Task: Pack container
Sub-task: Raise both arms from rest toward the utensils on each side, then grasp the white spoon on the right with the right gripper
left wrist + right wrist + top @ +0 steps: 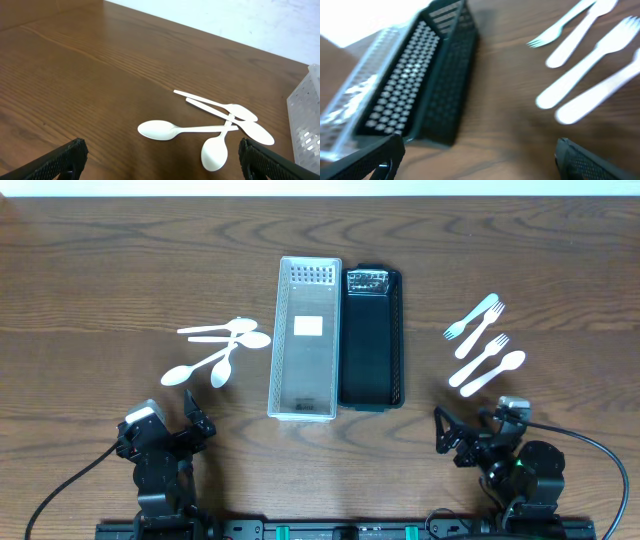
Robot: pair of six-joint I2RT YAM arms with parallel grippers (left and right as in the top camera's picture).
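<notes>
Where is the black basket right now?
In the overhead view, the black basket lies mid-table, close alongside the clear basket on its right, with the white forks farther right.

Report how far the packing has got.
Done: nothing; the clear container and black container hold no cutlery. In hand: nothing; left gripper and right gripper are open, empty. Left: spoons and forks lie on the table, unpacked.

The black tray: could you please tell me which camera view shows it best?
Overhead: the whole black tray lies sharp, seen from above, beside the clear tray. The right wrist view shows it blurred, from one end; the left wrist view misses it.
</notes>
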